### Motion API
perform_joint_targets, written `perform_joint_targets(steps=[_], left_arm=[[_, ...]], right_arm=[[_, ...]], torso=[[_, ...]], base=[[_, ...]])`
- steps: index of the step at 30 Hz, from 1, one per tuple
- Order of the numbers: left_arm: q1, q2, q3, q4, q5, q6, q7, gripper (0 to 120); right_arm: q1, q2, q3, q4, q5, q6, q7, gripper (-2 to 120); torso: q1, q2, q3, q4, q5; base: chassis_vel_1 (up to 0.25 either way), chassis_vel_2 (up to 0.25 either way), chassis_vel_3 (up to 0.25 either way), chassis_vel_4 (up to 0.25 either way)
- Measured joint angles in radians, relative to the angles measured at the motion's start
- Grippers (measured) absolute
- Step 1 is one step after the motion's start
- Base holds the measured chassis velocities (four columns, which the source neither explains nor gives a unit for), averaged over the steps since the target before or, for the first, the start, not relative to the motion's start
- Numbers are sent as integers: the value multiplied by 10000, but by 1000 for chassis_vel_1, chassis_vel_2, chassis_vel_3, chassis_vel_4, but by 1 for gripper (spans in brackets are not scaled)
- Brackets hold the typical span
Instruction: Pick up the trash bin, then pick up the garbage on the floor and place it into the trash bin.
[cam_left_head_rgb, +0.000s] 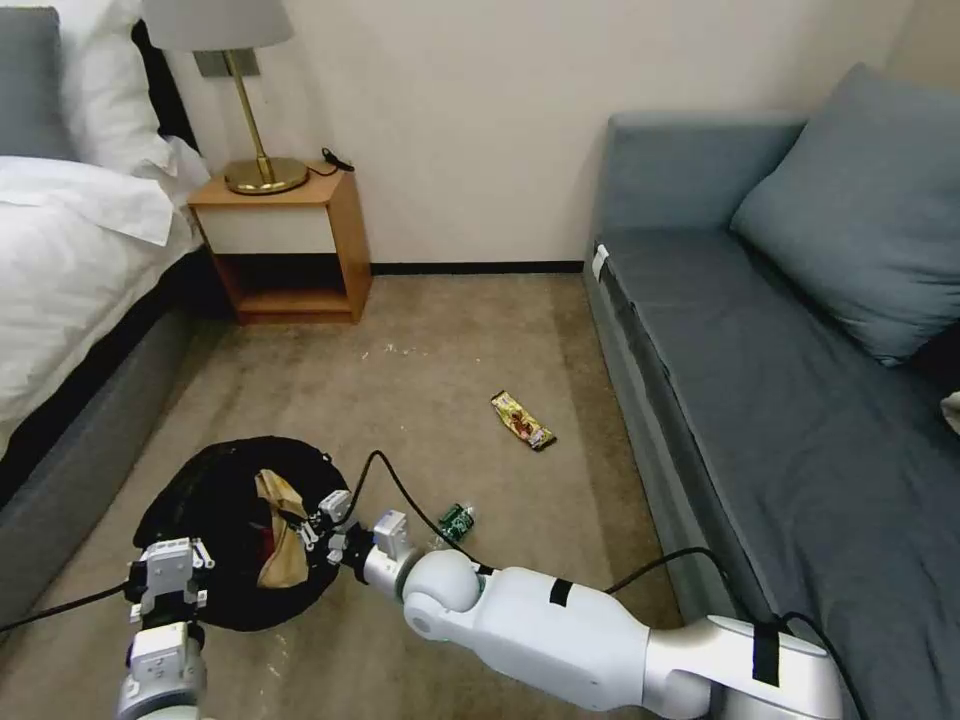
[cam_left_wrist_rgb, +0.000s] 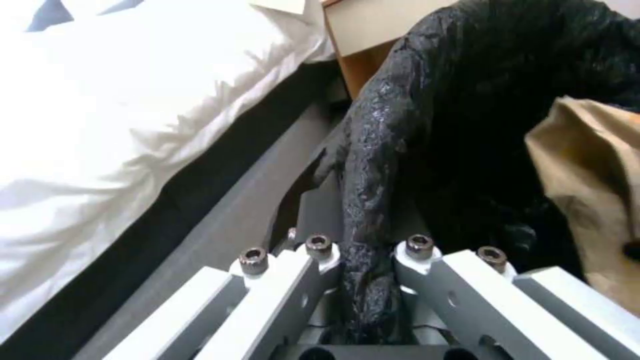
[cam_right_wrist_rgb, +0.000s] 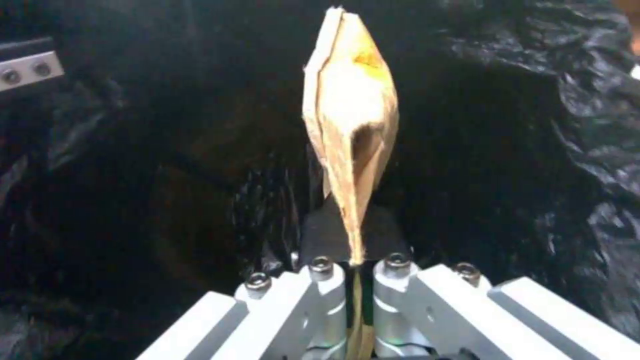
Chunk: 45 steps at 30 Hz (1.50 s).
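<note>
The trash bin sat at the near left of the floor, its black liner rim pinched in your left gripper, so the pick-up looked done. Your right gripper was pressed together on the brown paper bag, holding it over the bin's mouth, not yet released. Something red showed inside the bin. The small bottle and the candy wrapper lay on the carpet to the right, yet to be collected.
</note>
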Motion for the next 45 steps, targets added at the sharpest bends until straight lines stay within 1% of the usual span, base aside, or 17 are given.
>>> perform_joint_targets(steps=[4, 7, 10, 12, 14, 17, 19, 22, 23, 26, 31, 33, 34, 37, 40, 41, 45], left_arm=[[1, 0, 2, 0, 29, -10, 0, 4], [7, 0, 2, -1, 34, -13, -2, 4], [8, 0, -1, 1, 35, -21, -4, 4], [13, 0, -2, 39, 41, -41, -5, 4], [16, 0, -2, 45, 41, -45, -5, 4], [18, 0, -22, 67, 33, -51, -7, 4], [18, 0, -27, 70, 27, -50, -7, 4], [17, 0, -59, 121, -26, -53, -11, 4], [17, 0, -59, 121, -26, -53, -11, 4], [-18, 0, -71, 220, -68, -53, -16, 4], [-73, 0, -72, 315, -161, -53, -18, 4], [-73, 0, -72, 315, -161, -53, -18, 4], [-115, 0, -71, 360, -447, -12, -17, 4], [-135, 0, -71, 364, -928, 124, -9, 4], [-154, 0, -88, 437, -1349, 221, 14, 4], [-154, 0, -88, 437, -1349, 221, 14, 4], [-161, 1, -152, 521, -1601, 232, 22, 4]], right_arm=[[-34, 105, 127, 367, -1, -394, 530, 20], [-129, 138, 448, 1114, 406, -1486, 1646, 32], [-166, 160, 593, 1369, 517, -1842, 2022, 38], [-184, 154, 774, 1634, 557, -2409, 2375, 51], [-188, 147, 818, 1665, 545, -2519, 2427, 55], [-191, 90, 966, 1673, 452, -2601, 2285, 68], [-192, 75, 993, 1673, 440, -2601, 2231, 72], [-232, -124, 1142, 1822, 305, -2341, 1718, 86], [-232, -124, 1142, 1822, 305, -2341, 1718, 86], [-278, -487, 1270, 2066, -372, -1592, 404, 98], [-315, -837, 1495, 2370, -809, -737, -1064, 100], [-315, -837, 1495, 2370, -809, -737, -1064, 100], [-330, -937, 1690, 2502, -914, -323, -1664, 100], [-355, -1018, 1852, 2629, -1038, -175, -1741, 100], [-417, -1148, 2131, 2713, -2339, -607, -246, 100], [-417, -1148, 2131, 2713, -2339, -607, -246, 100], [-595, -1653, 2424, 2925, -3040, -2121, 1376, 100]], torso=[[0, 0, 0, 0, 0], [0, 0, 0, 0, 0], [0, 0, 0, 0, 1], [0, 0, 0, 0, 1], [0, 0, 0, 0, 0], [0, 0, 0, 0, 1], [0, 0, 0, 0, 1], [0, 0, 0, 0, 1], [0, 0, 0, 0, 1], [0, 0, 0, 0, 1], [0, 0, 0, 0, 2], [0, 0, 0, 0, 2], [0, 0, 0, 0, 2], [0, 0, 0, 0, 2], [0, 0, 0, 0, 2], [0, 0, 0, 0, 2], [0, 0, 0, 0, 3]], base=[[0, 0, 0, 0], [0, 0, 0, 0], [0, 0, 0, 0], [0, 0, 0, 0], [0, 0, 0, 0], [0, 0, 0, 0], [0, 0, 0, 0], [0, 0, 0, 0], [0, 0, 0, 0], [0, 0, 0, 0], [0, 0, 0, 0], [0, 0, 0, 0], [0, 0, 0, 0], [0, 0, 0, 0], [0, 0, 0, 0], [0, 0, 0, 0], [0, 0, 0, 0]])
